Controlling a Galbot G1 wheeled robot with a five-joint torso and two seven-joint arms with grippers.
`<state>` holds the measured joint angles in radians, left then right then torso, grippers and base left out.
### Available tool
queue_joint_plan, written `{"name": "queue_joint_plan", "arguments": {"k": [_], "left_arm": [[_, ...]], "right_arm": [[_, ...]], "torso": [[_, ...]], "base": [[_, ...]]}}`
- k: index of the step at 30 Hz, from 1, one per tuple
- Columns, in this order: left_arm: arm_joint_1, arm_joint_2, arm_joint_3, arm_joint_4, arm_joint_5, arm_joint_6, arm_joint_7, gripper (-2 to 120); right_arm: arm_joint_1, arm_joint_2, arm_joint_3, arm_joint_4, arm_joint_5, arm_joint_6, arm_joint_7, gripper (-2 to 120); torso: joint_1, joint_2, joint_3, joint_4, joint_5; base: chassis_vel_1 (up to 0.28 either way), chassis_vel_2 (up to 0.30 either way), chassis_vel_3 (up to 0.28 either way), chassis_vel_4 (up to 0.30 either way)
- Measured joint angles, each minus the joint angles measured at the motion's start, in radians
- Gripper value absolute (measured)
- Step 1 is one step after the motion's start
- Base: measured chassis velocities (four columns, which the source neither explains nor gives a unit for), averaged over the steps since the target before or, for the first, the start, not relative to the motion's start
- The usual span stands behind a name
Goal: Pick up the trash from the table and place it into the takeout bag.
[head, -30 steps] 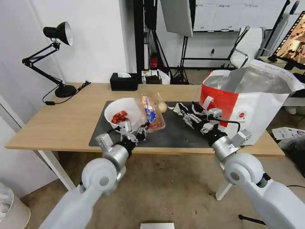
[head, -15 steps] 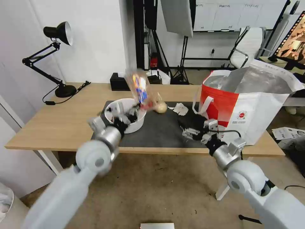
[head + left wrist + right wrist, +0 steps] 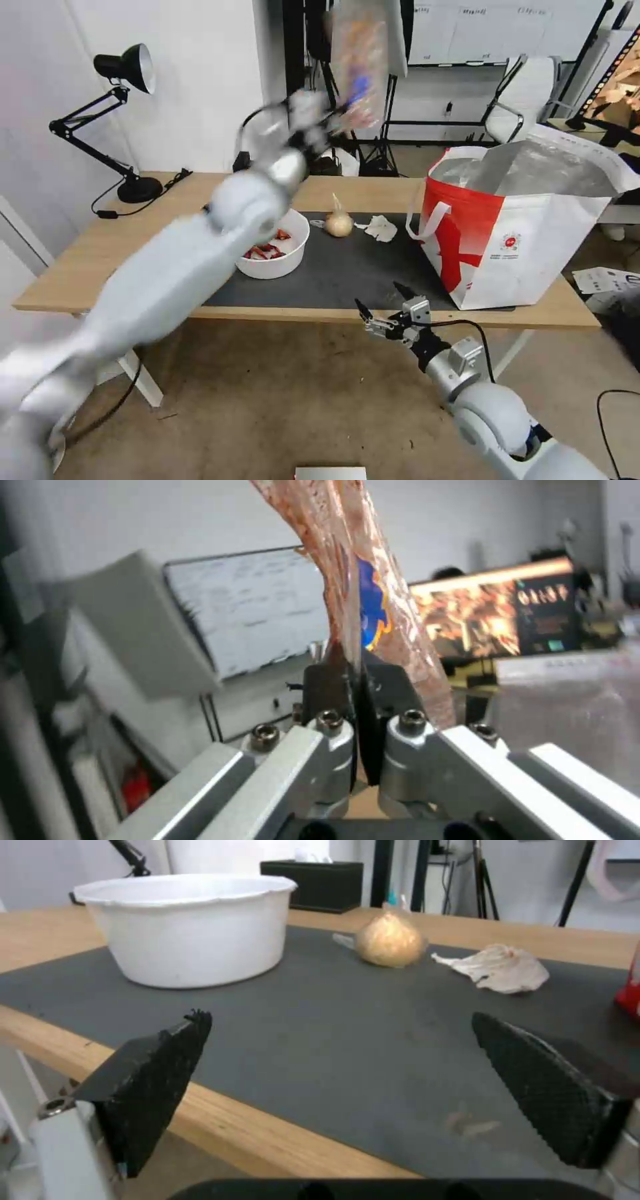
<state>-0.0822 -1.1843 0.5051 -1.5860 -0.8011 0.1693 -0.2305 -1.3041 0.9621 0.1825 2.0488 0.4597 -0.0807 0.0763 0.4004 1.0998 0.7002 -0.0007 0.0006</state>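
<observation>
A bag of clear plastic stood pinched in the left tool [image 3: 360, 680], high for the takeout bag [image 3: 527, 233]; right tool [image 3: 393, 313] hung wide low above the worktop [image 3: 160, 220].

- I see a crinkly, glossy clear plastic bag [image 3: 373, 595] clamped in brushed-metal jaws.
- Matt dark mat [image 3: 347, 1040] on a light wood surface [image 3: 253, 1135].
- Smooth white plastic bowl [image 3: 190, 927].
- Shiny foil lining the takeout bag [image 3: 527, 220].

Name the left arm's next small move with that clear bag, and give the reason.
Probably carry it sideways toward the takeout bag. The left claw is shut on the clear plastic bag, held high above the table, short of the takeout bag's open foil-lined mouth. The right claw waits open, low at the table's front edge.
</observation>
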Motion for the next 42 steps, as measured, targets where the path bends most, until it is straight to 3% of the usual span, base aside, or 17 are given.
{"name": "queue_joint_plan", "arguments": {"k": [4,7,8,11,16,18,32,35,38,42], "left_arm": [[-0.062,-0.076,0.079,0.091,0.080,-0.027,0.066,0],[-0.091,-0.120,0.117,0.154,0.131,-0.043,0.164,0],[-0.091,-0.120,0.117,0.154,0.131,-0.043,0.164,0],[-0.109,-0.130,0.154,0.199,0.147,-0.043,0.253,0],[-0.117,-0.133,0.173,0.230,0.159,-0.042,0.303,0],[-0.118,-0.135,0.174,0.235,0.159,-0.041,0.303,2],[-0.128,-0.127,0.160,0.204,0.133,-0.041,0.250,53],[-0.124,-0.104,0.144,0.158,0.096,-0.035,0.224,63],[-0.091,-0.034,0.119,0.063,0.065,-0.019,0.192,78],[-0.047,0.025,0.105,-0.010,0.058,-0.018,0.142,87]], "right_arm": [[-0.004,0.015,-0.002,-0.003,-0.014,0.000,-0.002,100],[-0.013,0.022,-0.002,-0.003,-0.026,0.000,-0.004,100],[-0.013,0.022,-0.002,-0.003,-0.026,0.000,-0.004,100],[-0.020,0.022,0.001,-0.003,-0.030,0.002,-0.006,100],[-0.021,0.021,0.002,-0.003,-0.030,0.004,-0.008,100],[-0.021,0.021,0.002,-0.003,-0.030,0.005,-0.008,100],[-0.013,0.021,-0.002,-0.014,-0.027,0.005,-0.009,100],[-0.013,0.018,-0.001,-0.008,-0.024,0.006,-0.008,100],[-0.021,0.013,0.008,0.012,-0.008,0.018,-0.005,100],[-0.025,0.012,0.014,0.022,0.007,0.030,0.000,100]], "torso": [[0.000,0.000,0.000,0.0004,-0.0004],[0.000,0.000,0.000,0.0007,-0.0004],[0.000,0.000,0.000,0.0007,-0.0004],[0.000,0.000,0.000,0.0006,-0.0004],[0.000,0.000,0.000,0.0010,-0.0006],[0.000,0.000,0.000,0.0009,-0.0006],[0.000,0.000,0.000,0.0007,-0.0006],[0.000,0.000,0.000,0.0006,-0.0006],[0.000,0.000,0.000,0.0005,-0.0007],[0.000,0.000,0.000,0.0008,-0.0008]], "base": [[0.000,0.000,0.000,0.000],[0.000,0.000,0.000,0.000],[0.000,0.000,0.000,0.000],[0.000,0.000,0.000,0.000],[0.000,0.000,0.000,0.000],[0.000,0.000,0.000,0.000],[0.000,0.000,0.000,0.000],[0.000,0.000,0.000,0.000],[0.000,0.000,0.000,0.000],[0.000,0.000,0.000,0.000]]}}
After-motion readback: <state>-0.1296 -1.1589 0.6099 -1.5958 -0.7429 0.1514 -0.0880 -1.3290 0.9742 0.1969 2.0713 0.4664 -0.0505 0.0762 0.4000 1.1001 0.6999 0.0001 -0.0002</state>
